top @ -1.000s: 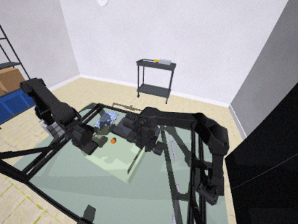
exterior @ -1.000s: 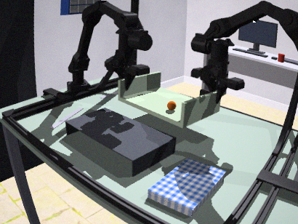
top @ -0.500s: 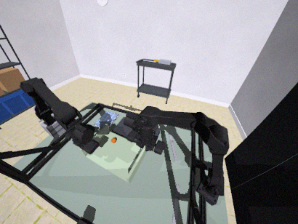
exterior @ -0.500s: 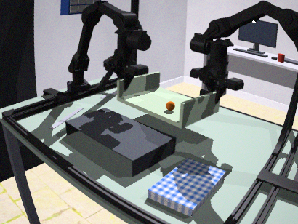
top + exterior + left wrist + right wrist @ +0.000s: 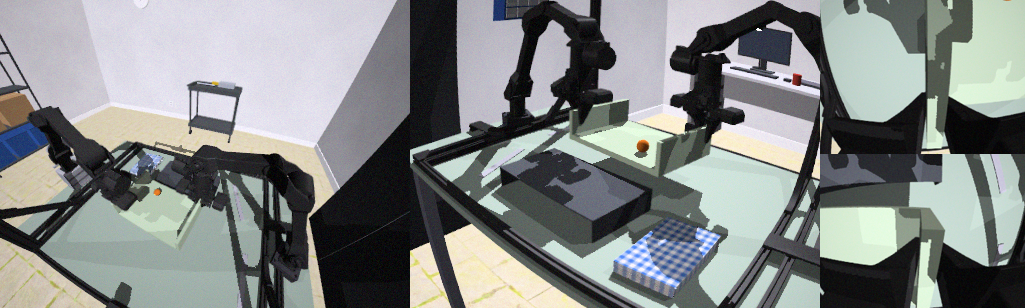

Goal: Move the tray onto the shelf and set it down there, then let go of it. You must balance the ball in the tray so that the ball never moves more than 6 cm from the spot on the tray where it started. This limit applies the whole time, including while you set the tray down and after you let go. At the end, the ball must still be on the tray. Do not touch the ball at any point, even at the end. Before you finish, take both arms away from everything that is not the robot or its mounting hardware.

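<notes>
Blue-checked block [image 5: 670,255] [image 5: 155,162] nearest, unused. Left gripper [image 5: 135,196] [image 5: 707,131] [image 5: 936,103] and right gripper [image 5: 208,199] [image 5: 582,109] [image 5: 925,241] clamp opposite walls of the tray [image 5: 150,222] [image 5: 610,137] [image 5: 985,69] [image 5: 875,223], presumably keeping the ball [image 5: 157,192] [image 5: 642,146] [image 5: 1007,0] steady; tray beside, not on, the shelf [image 5: 170,175] [image 5: 620,192] [image 5: 889,171].
</notes>
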